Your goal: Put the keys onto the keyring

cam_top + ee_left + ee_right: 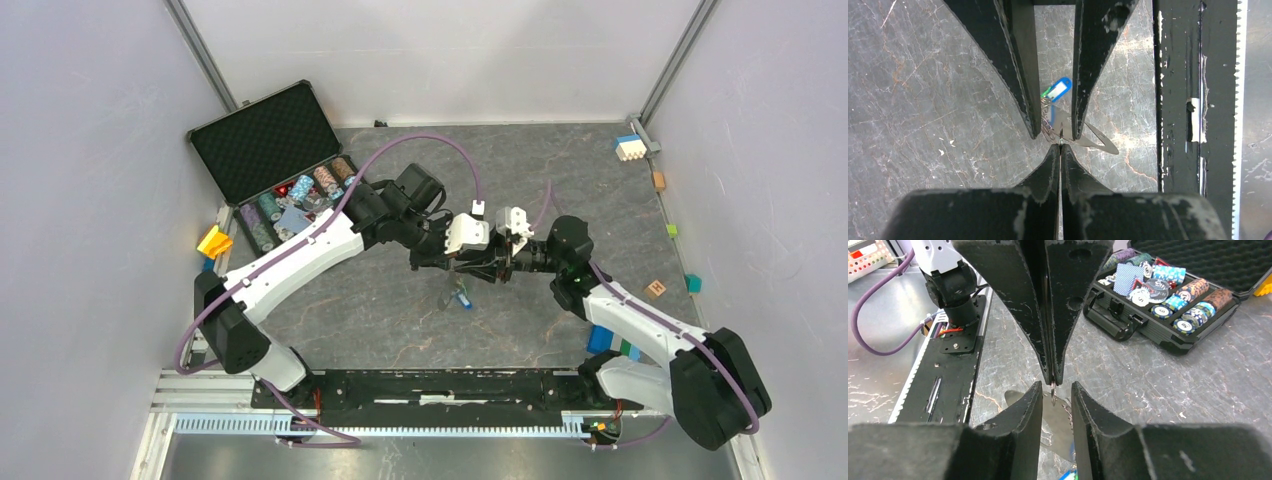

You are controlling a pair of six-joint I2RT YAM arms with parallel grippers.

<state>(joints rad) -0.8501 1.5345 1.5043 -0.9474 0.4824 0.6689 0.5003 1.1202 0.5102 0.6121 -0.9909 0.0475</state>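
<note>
At upper left of the top view the open chip case (265,140) sits well apart. Toward the centre, the left gripper (1060,148) has its fingers pressed tight together on what looks like the thin wire of the keyring (1053,391), so the loop hangs free above the table (380,330). Just below that pinch two of the keys (458,296) dangle by a blue tag (1062,89) and a green tag (1047,93), seemingly already threaded; the black-tagged one I cannot find. From the right, the right gripper (1056,386) meets it tip to tip, jaws parted either side of the wire and gripping nothing, probably lined up to work the loop.
</note>
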